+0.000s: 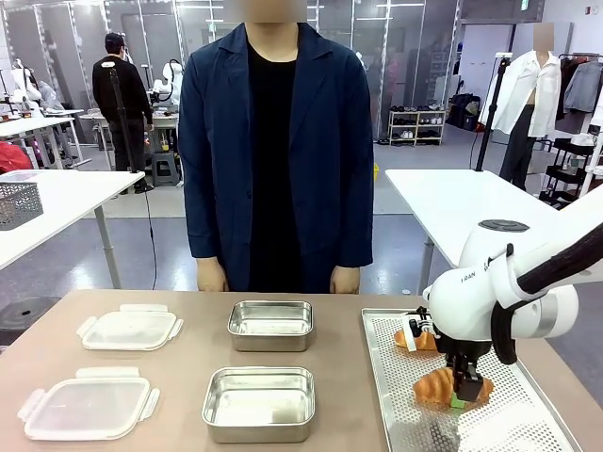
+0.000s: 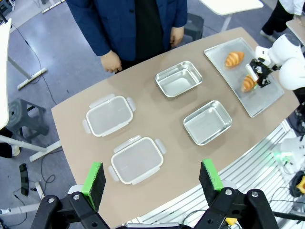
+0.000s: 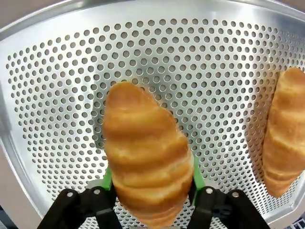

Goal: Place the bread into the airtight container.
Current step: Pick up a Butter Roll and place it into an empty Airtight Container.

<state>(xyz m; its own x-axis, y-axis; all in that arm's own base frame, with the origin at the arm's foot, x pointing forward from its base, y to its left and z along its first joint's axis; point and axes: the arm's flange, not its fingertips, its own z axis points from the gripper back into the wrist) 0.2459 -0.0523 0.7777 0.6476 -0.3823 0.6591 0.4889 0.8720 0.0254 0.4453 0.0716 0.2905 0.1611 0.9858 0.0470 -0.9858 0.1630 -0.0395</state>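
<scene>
A golden croissant, the bread point(image 3: 147, 152), lies on the perforated metal tray point(image 3: 190, 57). My right gripper point(image 3: 150, 181) is shut on it, a green pad pressed against each side. From the front, the same bread point(image 1: 435, 384) sits at the tray's point(image 1: 528, 414) near part under the right gripper point(image 1: 460, 400). A second croissant point(image 1: 419, 340) lies farther back. Two steel airtight containers point(image 1: 270, 325) point(image 1: 259, 403) stand lidless at mid-table. My left gripper point(image 2: 152, 179) hangs open high above the table with nothing between its fingers.
Two clear clip-on lids point(image 1: 129, 329) point(image 1: 88, 407) rest on the table's left side. A person point(image 1: 275, 151) in a dark blue jacket stands at the far edge, hands at their sides. Bare tabletop separates the containers from the tray.
</scene>
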